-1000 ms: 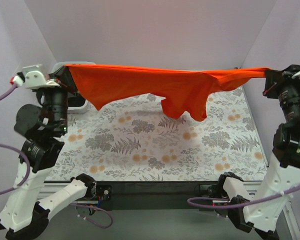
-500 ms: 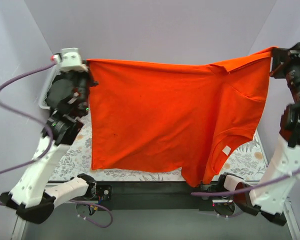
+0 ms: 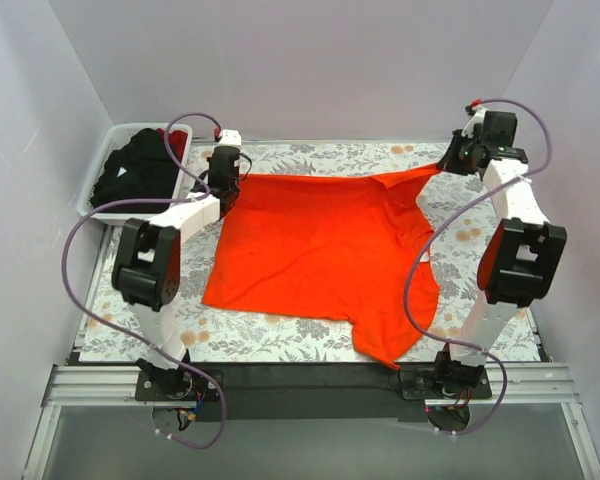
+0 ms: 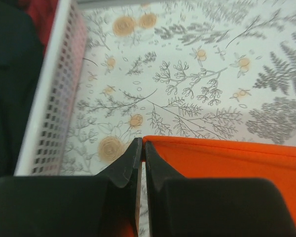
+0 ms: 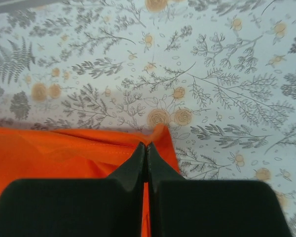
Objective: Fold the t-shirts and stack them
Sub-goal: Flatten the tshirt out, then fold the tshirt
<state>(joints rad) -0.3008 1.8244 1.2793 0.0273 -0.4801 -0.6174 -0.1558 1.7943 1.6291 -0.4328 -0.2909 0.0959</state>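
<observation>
One orange t-shirt (image 3: 320, 240) is held up by its far edge over the floral bench (image 3: 280, 338), with a sleeve near the bench's near edge, right of the middle, and its body covering the centre. Both arms lean out over the bench from the near edge, the left one along the shirt's left side and the right one along its right side. The right arm's purple cable (image 3: 412, 290) loops in front of the shirt's right edge in the overhead view. At the shirt's far left corner the left gripper (image 4: 141, 144) has its jaws pressed together on the cloth's edge. At the far right corner the right gripper (image 5: 147, 146) pinches the cloth the same way, its fingers closed with only a sliver between them. Bare floral surface shows beyond both corners, up to the far edge. In the far left corner of the bench, just left of the left gripper, stands a white basket (image 4: 54, 98) holding a black t-shirt (image 3: 135, 172) and a dark red t-shirt (image 4: 39, 17)
</observation>
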